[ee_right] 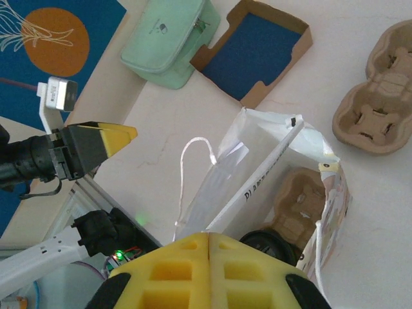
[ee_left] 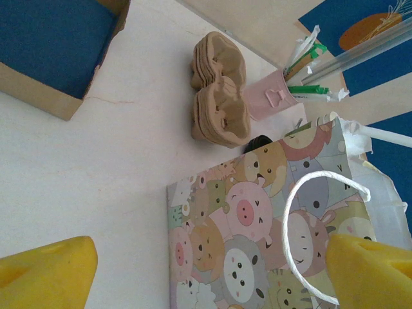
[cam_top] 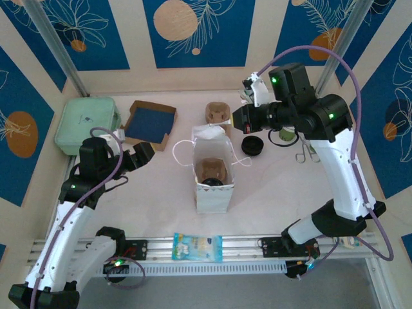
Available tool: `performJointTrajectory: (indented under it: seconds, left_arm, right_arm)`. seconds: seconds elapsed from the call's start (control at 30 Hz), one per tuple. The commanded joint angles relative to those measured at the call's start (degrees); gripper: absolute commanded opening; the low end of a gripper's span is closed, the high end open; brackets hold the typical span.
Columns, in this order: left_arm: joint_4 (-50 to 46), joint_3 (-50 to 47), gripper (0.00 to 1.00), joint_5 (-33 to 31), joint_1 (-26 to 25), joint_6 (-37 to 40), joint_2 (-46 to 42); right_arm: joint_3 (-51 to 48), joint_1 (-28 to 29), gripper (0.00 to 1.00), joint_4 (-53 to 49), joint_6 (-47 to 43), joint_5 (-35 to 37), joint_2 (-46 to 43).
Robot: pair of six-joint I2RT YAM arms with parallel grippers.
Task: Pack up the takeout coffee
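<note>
The takeout coffee shows as a round black lid [cam_top: 212,185] [ee_right: 270,244] at the near end of the white paper bag [cam_top: 212,174], seated in a brown pulp carrier [ee_right: 306,199] inside the bag. The bag's outer side has cartoon animals [ee_left: 257,219] and white cord handles. My right gripper [ee_right: 209,237] is shut on a white paper-wrapped straw, held above the bag's open top, behind and to the right [cam_top: 244,120]. My left gripper [ee_left: 212,270] [cam_top: 132,158] is open, well above the table left of the bag, apart from it.
A mint pouch [cam_top: 87,123] and a cardboard tray lined in blue [cam_top: 151,123] lie at the back left. Spare pulp carriers [cam_top: 217,114] stand behind the bag, a pink cup of stirrers [ee_left: 267,100] beside them. A loose black lid [cam_top: 252,147] lies right of the bag. A snack packet [cam_top: 197,246] rests on the front rail.
</note>
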Motion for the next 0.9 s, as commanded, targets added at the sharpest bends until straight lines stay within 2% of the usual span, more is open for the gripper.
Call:
performJointTrajectory:
  seconds: [0.0,0.27,0.87]
  left_arm:
    - [1.1,-0.7,0.91,1.0,0.5,-0.2,-0.9]
    - [1.3,-1.1,0.91,1.1,0.5,-0.3,-1.1]
    - [1.1,-1.7,0.91,0.8,0.5,-0.2,-1.6]
  right_arm:
    - [0.6,0.3,0.00,1.4,0.2,-3.1,-2.5]
    - [0.6,0.4,0.00,1.5,0.3,-6.2,-3.6]
    - [-4.6,1.8,0.00,0.3,-1.1,-3.4,2.2]
